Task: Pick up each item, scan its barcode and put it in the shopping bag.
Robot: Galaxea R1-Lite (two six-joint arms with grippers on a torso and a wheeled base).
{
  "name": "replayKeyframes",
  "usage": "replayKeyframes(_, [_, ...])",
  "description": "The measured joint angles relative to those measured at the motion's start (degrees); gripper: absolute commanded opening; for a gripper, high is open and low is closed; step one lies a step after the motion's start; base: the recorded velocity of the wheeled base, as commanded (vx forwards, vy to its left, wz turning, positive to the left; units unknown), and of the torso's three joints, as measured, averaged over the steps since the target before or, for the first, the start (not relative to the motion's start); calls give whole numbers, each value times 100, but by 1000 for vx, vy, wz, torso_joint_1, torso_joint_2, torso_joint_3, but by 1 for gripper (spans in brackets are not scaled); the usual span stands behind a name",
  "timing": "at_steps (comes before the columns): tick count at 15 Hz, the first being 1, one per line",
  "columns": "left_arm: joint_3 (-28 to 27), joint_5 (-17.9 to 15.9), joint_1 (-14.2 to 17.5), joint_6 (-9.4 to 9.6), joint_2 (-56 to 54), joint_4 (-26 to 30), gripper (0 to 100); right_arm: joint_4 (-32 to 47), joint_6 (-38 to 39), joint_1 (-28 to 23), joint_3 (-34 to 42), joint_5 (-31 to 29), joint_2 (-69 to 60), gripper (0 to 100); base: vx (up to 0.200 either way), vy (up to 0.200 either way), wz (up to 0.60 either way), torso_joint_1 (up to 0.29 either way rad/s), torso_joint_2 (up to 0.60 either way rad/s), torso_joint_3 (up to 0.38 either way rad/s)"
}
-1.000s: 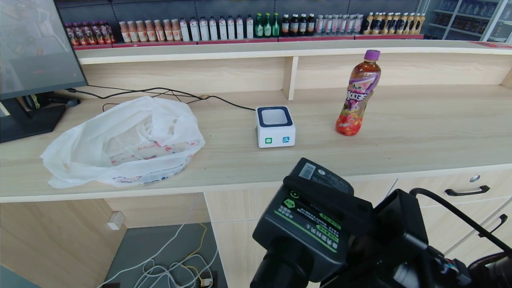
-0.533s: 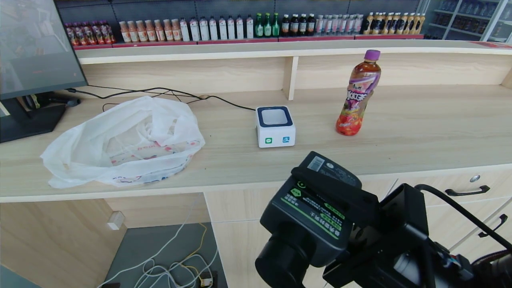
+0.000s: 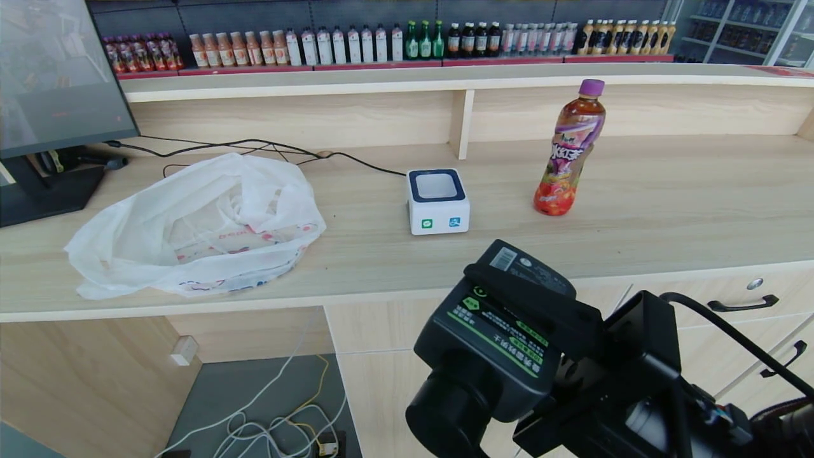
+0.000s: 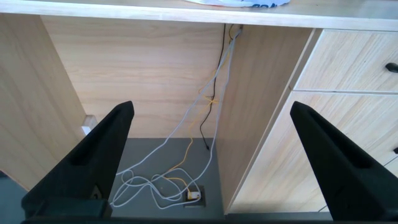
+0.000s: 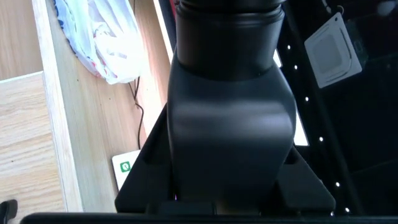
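Left gripper [image 4: 211, 168] fingers [image 4: 93, 162] wide, empty, in front of counter [image 4: 124, 6]; bottle [image 3: 569, 149] upright far to their right, likely for side grasp; shopping bag [image 3: 191, 222] slumped open to receive; right arm [image 3: 572, 369] grip: on something dark, cannot tell what.

Matte-black right arm with a black cable, holding a dark, boxy item with a green-striped label [image 3: 502, 337] and a white barcode sticker [image 3: 504, 259]. The left gripper [image 4: 211, 155] has black wedge fingers [image 4: 93, 162], one each side of the jaw gap.

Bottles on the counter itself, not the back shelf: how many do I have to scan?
1. The purple-capped bottle stands upright on the counter, right of the scanner. The shopping bag, left of the scanner, may hide more.
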Motion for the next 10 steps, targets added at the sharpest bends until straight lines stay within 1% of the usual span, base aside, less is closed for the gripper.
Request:
replayKeyframes(4, [0, -1, -6, -2, 0, 0, 100, 66, 90, 317, 48, -482, -6, 0, 0, 0, 0, 0, 0, 0])
replayKeyframes(8, [0, 0, -5, 0, 0, 0, 100, 63, 521, 441, 122, -692, 32, 0, 0, 0, 0, 0, 0, 0])
replayKeyframes(10, [0, 0, -5, 0, 0, 0, 100, 33, 931, 606, 95, -887, 121, 0, 0, 0, 0, 0, 0, 0])
